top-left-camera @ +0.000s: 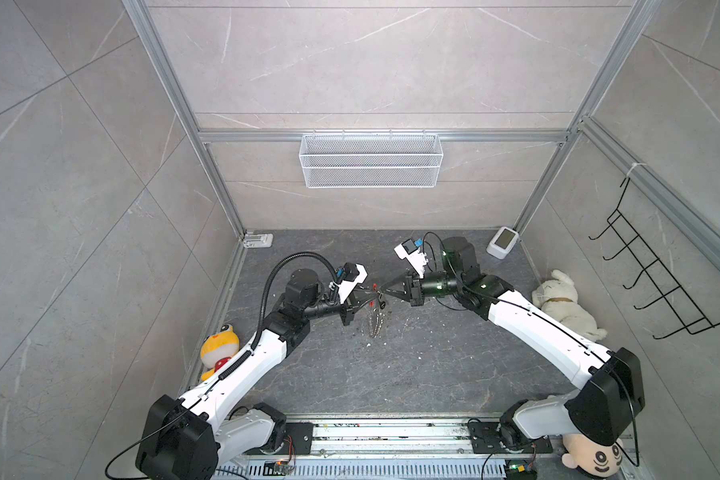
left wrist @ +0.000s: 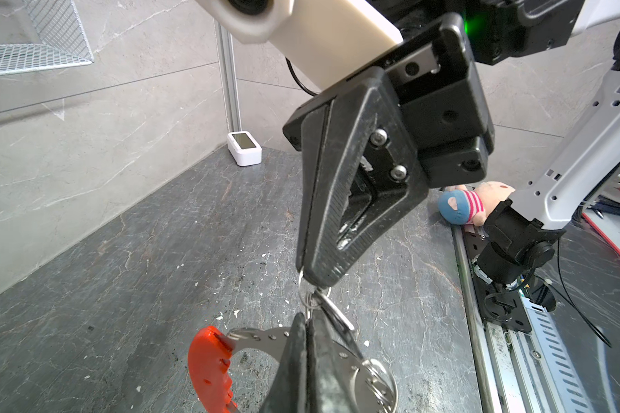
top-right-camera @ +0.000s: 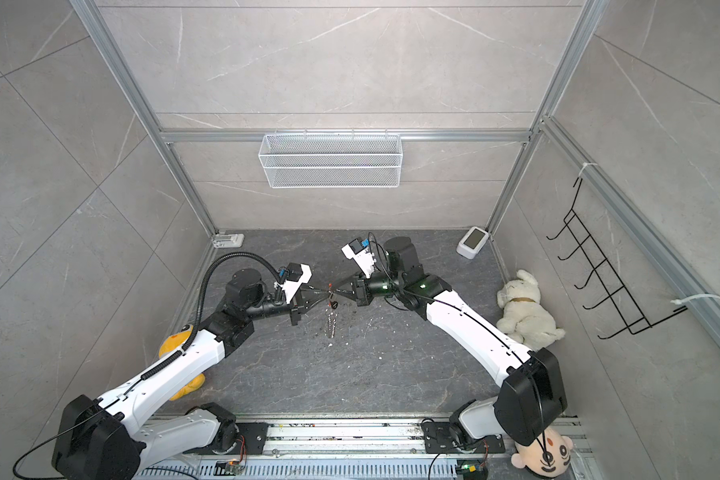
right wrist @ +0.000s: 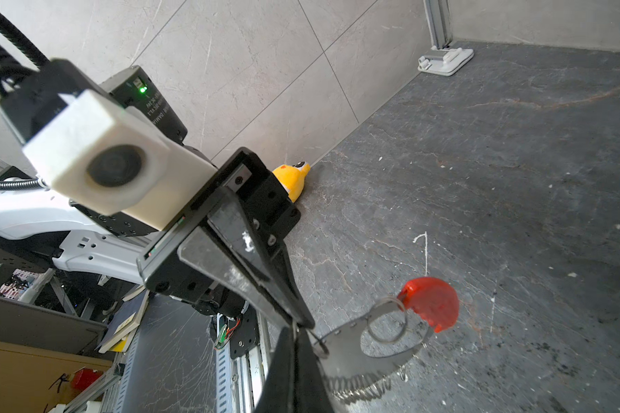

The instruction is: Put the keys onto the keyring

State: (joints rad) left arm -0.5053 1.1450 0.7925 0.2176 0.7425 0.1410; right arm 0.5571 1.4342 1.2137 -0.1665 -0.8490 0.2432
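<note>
Red plastic bar [left wrist: 210, 368] caps one end of the keyring [left wrist: 258, 338], whose curved silver band with small holes runs into the left gripper [left wrist: 306, 321]. Its jaws are pressed together on that band. The right gripper [left wrist: 310, 273] points at it tip to tip, jaws pinched tight on a small silver ring [left wrist: 306, 298] just beside the left fingertips.

In both top views the two grippers meet nose to nose above the middle of the dark stone-patterned bench [top-left-camera: 412, 374], toward its back half, with the keyring held clear of the surface between them. A small dark tag, the key [top-left-camera: 382, 306], hangs just under the meeting point. It is too small to tell how it is attached. Below it a string of silver pieces [top-left-camera: 377, 326] shows against the bench; whether it hangs or lies there I cannot tell.

The right wrist view shows a thin wire ring [right wrist: 387, 321] looped through the band next to the red bar, and a wire coil [right wrist: 358, 389] under the band.

A yellow plush toy [top-left-camera: 219, 345] sits at the left edge, a white plush dog [top-left-camera: 562, 301] at the right. A white mesh basket [top-left-camera: 371, 160] hangs on the back wall, and a small white device [top-left-camera: 503, 242] stands in the back right corner.
</note>
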